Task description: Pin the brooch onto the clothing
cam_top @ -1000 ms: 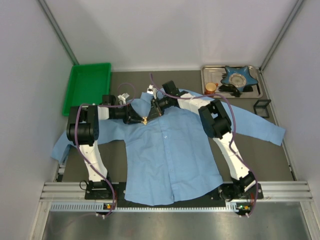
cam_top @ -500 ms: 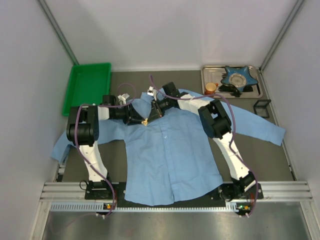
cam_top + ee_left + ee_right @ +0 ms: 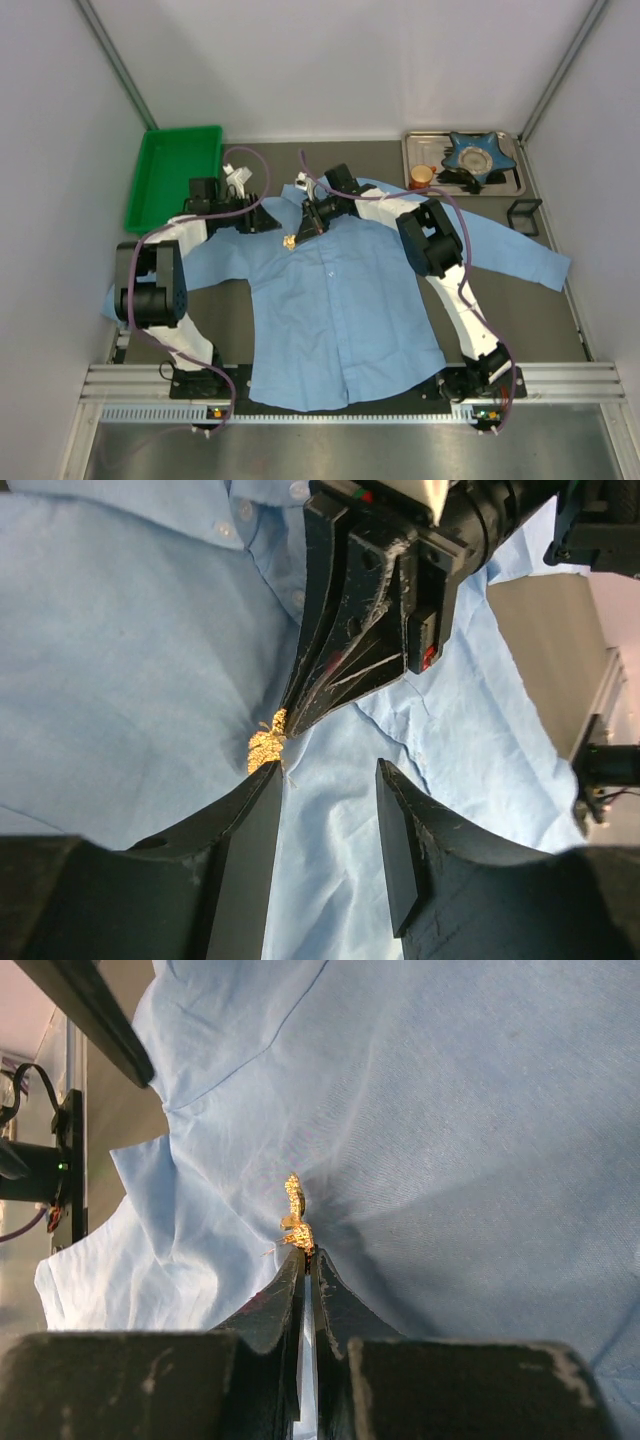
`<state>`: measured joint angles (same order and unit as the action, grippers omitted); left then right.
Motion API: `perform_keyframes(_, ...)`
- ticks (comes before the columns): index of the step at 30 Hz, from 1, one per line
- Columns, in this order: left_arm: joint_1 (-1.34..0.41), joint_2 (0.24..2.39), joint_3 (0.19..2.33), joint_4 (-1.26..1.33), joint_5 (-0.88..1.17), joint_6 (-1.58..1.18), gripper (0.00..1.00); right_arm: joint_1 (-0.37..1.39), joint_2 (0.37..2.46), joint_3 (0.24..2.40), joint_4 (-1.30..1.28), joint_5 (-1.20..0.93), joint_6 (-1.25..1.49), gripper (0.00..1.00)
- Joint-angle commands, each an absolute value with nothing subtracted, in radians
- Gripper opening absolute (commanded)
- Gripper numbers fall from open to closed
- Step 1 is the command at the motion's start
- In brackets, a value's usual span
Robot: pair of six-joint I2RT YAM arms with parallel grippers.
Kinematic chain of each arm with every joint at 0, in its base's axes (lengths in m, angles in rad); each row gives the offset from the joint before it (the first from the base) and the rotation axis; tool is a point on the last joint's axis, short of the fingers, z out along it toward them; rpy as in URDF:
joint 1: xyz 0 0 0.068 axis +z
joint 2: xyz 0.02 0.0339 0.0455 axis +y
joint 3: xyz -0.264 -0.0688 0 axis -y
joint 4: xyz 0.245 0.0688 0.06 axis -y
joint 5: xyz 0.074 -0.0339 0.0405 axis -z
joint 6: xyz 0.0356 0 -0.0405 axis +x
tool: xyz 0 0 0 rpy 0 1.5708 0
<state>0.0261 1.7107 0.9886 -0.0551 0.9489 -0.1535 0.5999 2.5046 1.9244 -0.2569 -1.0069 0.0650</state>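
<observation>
I can read no text, label, brand or number in any of my views. The clothing (image 3: 340, 310) carries no legible print either.

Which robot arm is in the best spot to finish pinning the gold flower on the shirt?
The right arm: the right gripper is shut on the brooch, against the shirt. The left gripper is open beside it, holding nothing.

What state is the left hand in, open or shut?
Open. In its wrist view the left hand shows two fingers apart with only the shirt between them; the brooch sits at the right hand's closed tips.
</observation>
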Motion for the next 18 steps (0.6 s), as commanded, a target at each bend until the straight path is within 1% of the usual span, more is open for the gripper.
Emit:
perform_keyframes(1,0.028,1.646,0.970,-0.112,0.922,0.063,0.47,0.607,2.470,1.959,-0.242,-0.951,0.061,0.00)
perform_keyframes(7,0.026,1.572,0.882,-0.166,0.925,0.431,0.45,0.618,2.465,1.951,-0.276,-0.933,0.020,0.00)
perform_keyframes(8,0.025,1.545,0.867,-0.167,0.927,0.537,0.45,0.620,2.464,1.950,-0.281,-0.931,0.015,0.00)
perform_keyframes(11,0.021,1.507,0.801,-0.140,0.934,0.717,0.47,0.618,2.467,1.953,-0.288,-0.933,0.009,0.00)
perform_keyframes(15,0.005,1.503,0.775,-0.155,0.913,0.877,0.48,0.620,2.473,1.962,-0.293,-0.931,0.015,0.00)
perform_keyframes(16,-0.041,1.506,0.775,-0.161,0.908,0.928,0.47,0.618,2.473,1.963,-0.291,-0.931,0.015,0.00)
perform_keyframes(18,-0.063,1.505,0.773,-0.164,0.891,0.968,0.47,0.618,2.474,1.967,-0.295,-0.931,0.017,0.00)
